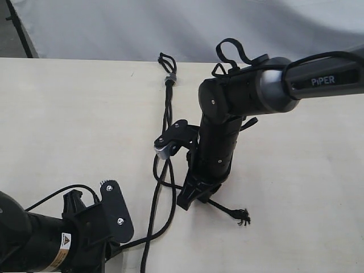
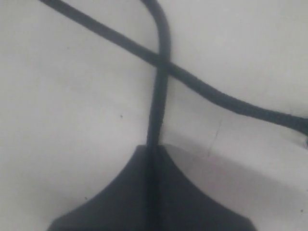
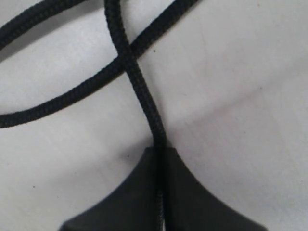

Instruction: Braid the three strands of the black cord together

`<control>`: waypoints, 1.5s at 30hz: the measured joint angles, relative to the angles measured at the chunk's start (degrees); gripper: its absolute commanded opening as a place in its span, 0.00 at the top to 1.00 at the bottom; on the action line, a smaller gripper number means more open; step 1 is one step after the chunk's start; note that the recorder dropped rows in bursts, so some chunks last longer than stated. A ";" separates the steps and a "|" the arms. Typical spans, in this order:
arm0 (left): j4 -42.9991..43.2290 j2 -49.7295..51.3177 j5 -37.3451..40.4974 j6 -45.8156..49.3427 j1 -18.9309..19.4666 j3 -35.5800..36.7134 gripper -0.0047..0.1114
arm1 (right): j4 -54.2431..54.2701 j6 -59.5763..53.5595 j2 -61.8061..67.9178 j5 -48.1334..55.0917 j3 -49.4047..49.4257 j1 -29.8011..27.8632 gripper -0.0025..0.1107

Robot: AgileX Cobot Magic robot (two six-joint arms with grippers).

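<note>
The black cord lies lengthwise on the table, its small grey band (image 1: 169, 79) at the far end with short loops (image 1: 166, 60) beyond it. Below the band the three strands (image 1: 168, 114) run twisted together, then spread apart. My right gripper (image 1: 187, 201) points down at the table and is shut on one strand (image 3: 139, 91), whose frayed tip (image 1: 243, 216) lies to its right. That strand crosses another (image 3: 72, 94) just ahead of the jaws. My left gripper (image 2: 154, 148), at the near left, is shut on another strand (image 2: 159, 96), which crosses over a third (image 2: 216, 94).
The pale tabletop (image 1: 68, 114) is bare on the left and on the far right (image 1: 318, 187). The right arm (image 1: 256, 91) reaches in from the right over the cord. A grey cloth backdrop (image 1: 170, 23) hangs beyond the table's far edge.
</note>
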 measured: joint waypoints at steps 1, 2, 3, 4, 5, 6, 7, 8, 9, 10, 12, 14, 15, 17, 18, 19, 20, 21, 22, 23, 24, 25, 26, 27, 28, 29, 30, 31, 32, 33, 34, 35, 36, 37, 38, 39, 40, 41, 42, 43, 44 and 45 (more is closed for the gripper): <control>0.00 0.00 -0.03 0.10 0.00 0.00 0.95 | 0.00 0.00 0.00 0.00 0.00 0.30 0.98; 0.00 0.00 -0.03 0.10 0.00 0.00 0.95 | -0.08 0.00 0.00 -0.11 0.00 0.43 0.98; 0.00 0.00 -0.03 0.10 0.00 0.00 0.95 | -0.38 0.29 0.00 -0.35 0.00 0.72 0.97; 0.00 0.00 -0.03 0.10 0.00 0.00 0.95 | -0.54 0.53 0.00 -0.48 0.00 0.93 0.94; 0.00 0.00 -0.03 0.10 0.00 0.00 0.95 | -1.19 1.15 0.00 -0.57 0.00 1.15 0.89; 0.00 0.00 -0.03 0.10 0.00 0.00 0.95 | -2.02 2.02 0.00 -0.73 0.00 1.58 0.84; 0.00 0.00 -0.03 0.10 0.00 0.00 0.95 | -2.87 2.93 0.00 -0.76 0.00 1.89 0.77; 0.00 0.00 -0.13 0.10 0.00 0.00 0.95 | -3.98 4.29 0.00 -1.06 0.00 2.26 0.70; 0.00 0.00 -0.13 0.10 0.00 0.00 0.95 | -5.07 5.68 0.00 -1.31 0.00 2.71 0.64; 0.00 0.00 -0.25 0.10 0.00 0.00 0.95 | -5.99 6.63 0.00 -1.46 0.00 3.17 0.59; 0.00 0.00 -0.25 0.10 0.00 0.00 0.95 | -7.52 7.10 -0.11 -2.00 0.00 3.73 0.51; 0.00 0.00 -0.36 0.10 0.00 0.00 0.95 | -7.54 7.51 -0.50 -2.09 0.06 3.84 0.49; 0.00 0.00 -0.47 0.10 0.00 0.00 0.95 | -7.54 7.51 -0.68 -2.09 0.14 3.84 0.49; 0.00 0.00 -0.45 -0.11 0.00 0.00 0.95 | -7.30 7.72 -2.18 -2.09 0.44 3.93 0.49; 0.00 0.00 -0.45 -0.11 0.00 0.00 0.95 | -7.18 8.00 -3.50 -2.09 0.43 3.96 0.49; 0.00 0.00 -0.45 -0.11 0.00 0.00 0.95 | -7.08 8.40 -5.08 -2.09 0.43 3.96 0.49; 0.00 0.00 -0.45 -0.25 0.00 0.00 0.95 | -6.63 8.99 -6.85 -1.98 0.43 3.96 0.49; 0.00 0.00 -0.45 -0.51 0.00 0.00 0.95 | -6.63 9.52 -8.68 -1.98 0.43 3.96 0.49; 0.00 0.00 -0.45 -0.63 0.00 0.00 0.95 | -6.63 10.04 -10.13 -2.45 0.70 3.96 0.49; 0.00 0.00 -0.49 -0.76 0.00 0.00 0.95 | -6.63 10.75 -11.96 -3.10 1.20 3.96 0.49; 0.00 0.00 -0.49 -0.96 0.00 0.00 0.95 | -6.63 11.21 -13.70 -3.75 1.93 3.96 0.49; 0.00 0.00 -0.58 -1.09 0.00 0.00 0.95 | -6.63 11.68 -15.35 -4.46 2.89 3.96 0.49; 0.00 0.00 -0.69 -1.19 0.00 0.00 0.95 | -6.63 11.96 -16.61 -5.02 4.04 3.96 0.49; 0.00 0.00 -0.84 -1.19 0.00 0.00 0.95 | -6.63 12.23 -18.10 -5.99 5.31 3.96 0.49; 0.00 0.00 -0.86 -1.19 0.00 0.00 0.95 | -6.63 12.39 -19.50 -6.99 6.62 3.96 0.49; 0.00 0.00 -0.86 -1.33 0.00 0.00 0.95 | -6.63 12.52 -20.52 -7.81 7.63 3.96 0.49; 0.00 0.00 -0.86 -1.33 0.00 0.00 0.95 | -6.63 12.94 -21.62 -8.68 8.80 3.96 0.49; 0.00 0.00 -0.75 -1.57 0.00 0.00 0.95 | -6.07 13.35 -22.57 -9.46 9.82 3.96 0.49; 0.00 0.00 -0.74 -2.16 0.00 0.00 0.95 | -5.83 13.52 -23.31 -9.92 10.52 3.96 0.49; 0.00 0.00 -0.63 -2.64 0.00 0.00 0.95 | -5.40 13.64 -23.83 -10.14 11.29 3.96 0.49; 0.00 0.00 -0.63 -3.44 0.00 0.00 0.95 | -4.61 13.77 -24.11 -10.36 11.99 3.96 0.49; 0.00 0.00 -0.63 -3.96 0.00 0.00 0.95 | -4.02 13.77 -24.20 -10.63 12.65 3.96 0.49; 0.00 0.00 -0.63 -4.42 0.00 0.00 0.95 | -3.00 13.77 -24.20 -11.02 13.31 3.96 0.49; 0.00 0.00 -0.51 -4.88 0.00 0.00 0.95 | -2.40 13.77 -24.22 -11.35 14.02 4.07 0.49; 0.00 0.00 -0.51 -5.19 0.00 0.00 0.95 | -1.91 13.77 -24.22 -11.72 14.60 4.18 0.49; 0.00 0.00 -0.51 -5.30 0.00 0.00 0.94 | -1.37 13.77 -24.22 -12.30 15.47 4.32 0.49; 0.00 0.00 -0.51 -5.50 0.00 0.10 0.94 | -1.25 13.77 -24.22 -12.75 16.05 4.41 0.49; 0.00 0.00 -0.51 -5.62 0.00 0.08 0.92 | -1.01 13.77 -24.22 -13.14 16.64 4.57 0.49; 0.00 0.00 -0.51 -5.62 0.00 0.08 0.89 | -0.86 13.77 -24.22 -13.77 17.49 4.56 0.49; 0.00 0.00 -0.51 -5.62 0.00 0.08 0.86 | -0.49 13.77 -24.22 -14.06 17.99 4.68 0.49; 0.00 0.00 -0.51 -5.62 0.00 0.08 0.83 | -0.23 13.77 -24.22 -14.33 18.41 4.68 0.49; 0.00 0.00 -0.26 -5.62 0.00 0.08 0.80 | 0.02 13.77 -24.22 -14.44 18.94 4.68 0.49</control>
